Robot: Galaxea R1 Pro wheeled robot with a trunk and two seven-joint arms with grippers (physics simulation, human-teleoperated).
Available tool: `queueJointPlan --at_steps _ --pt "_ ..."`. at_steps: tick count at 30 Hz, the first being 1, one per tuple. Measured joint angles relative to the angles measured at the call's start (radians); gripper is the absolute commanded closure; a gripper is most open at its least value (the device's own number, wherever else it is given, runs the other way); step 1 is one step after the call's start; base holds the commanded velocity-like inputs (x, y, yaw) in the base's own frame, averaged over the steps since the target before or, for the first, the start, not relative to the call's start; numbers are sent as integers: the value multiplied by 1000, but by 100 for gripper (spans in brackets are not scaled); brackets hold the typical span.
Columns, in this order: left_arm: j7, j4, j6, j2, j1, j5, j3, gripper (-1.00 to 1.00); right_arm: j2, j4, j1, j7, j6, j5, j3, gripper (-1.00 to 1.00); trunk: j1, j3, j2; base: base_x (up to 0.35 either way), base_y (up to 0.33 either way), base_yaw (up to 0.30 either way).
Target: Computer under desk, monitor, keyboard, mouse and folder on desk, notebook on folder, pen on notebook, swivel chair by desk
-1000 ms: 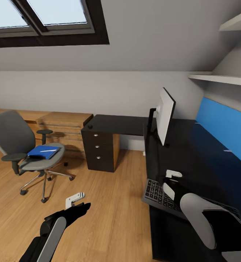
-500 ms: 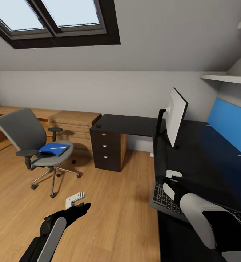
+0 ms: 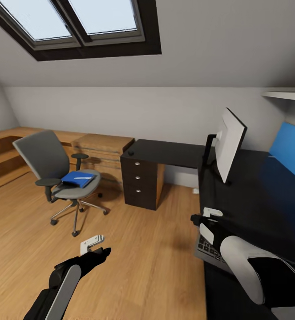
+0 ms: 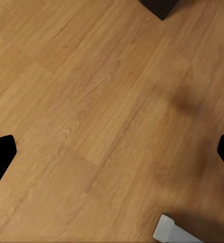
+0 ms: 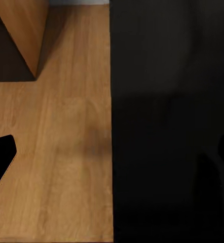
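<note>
1. Two arms low in the head view. Left gripper [image 3: 103,251] hangs over bare wood floor [image 3: 143,266]; in the left wrist view its two dark fingertips [image 4: 0,152] sit at opposite edges of the picture, so the jaws stand wide apart with nothing between them but floorboards.
2. Right gripper [image 3: 196,219] sits at the near front edge of the desk [image 3: 254,204]. In the right wrist view a dark fingertip [image 5: 0,154] shows over the floor and the other is lost against the black desk top; spread wide, holding nothing.
3. Keyboard [image 3: 207,249] lies on the desk at its near front edge, mostly hidden under the right forearm.
4. Monitor [image 3: 229,144] stands upright on the desk farther back, white back turned towards the camera, black stand beside it.
5. Black three-drawer unit [image 3: 140,184] with wooden side carries the desk's far wing. A small dark thing rests on the top above it; too small to name.
6. Swivel chair [image 3: 54,171] stands on the floor well apart from the desk, left of the drawers.
7. Folder [image 3: 78,179] lies flat on the chair seat; a thin pale pen [image 3: 81,177] lies on top of it. Notebook cannot be made out.
8. Low light-wood cabinet [image 3: 100,149] along the back wall; skylight [image 3: 76,22] in the sloped ceiling.
</note>
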Motion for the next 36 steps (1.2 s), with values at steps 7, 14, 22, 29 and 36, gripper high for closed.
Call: queueJointPlan --at_steps 7,14,22,29,36 --pt "0 0 0 0 0 0 0 -100 -1 0 0 0 1 0 -1 -100 0 0 0 0 0 92" --pt "0 0 0 0 0 0 0 -100 -2 3 0 4 1 -1 -2 -100 0 0 0 0 0 6" --pt "0 0 0 0 0 0 0 -100 -2 4 0 16 1 -1 -5 -100 0 0 0 0 0 1" --pt "0 0 0 0 0 0 0 -100 -2 4 0 17 2 -2 -5 -100 0 0 0 -15 0 0" --pt "0 0 0 0 0 0 0 -100 -3 5 0 39 4 -2 -5 -100 0 0 0 -183 0 0"
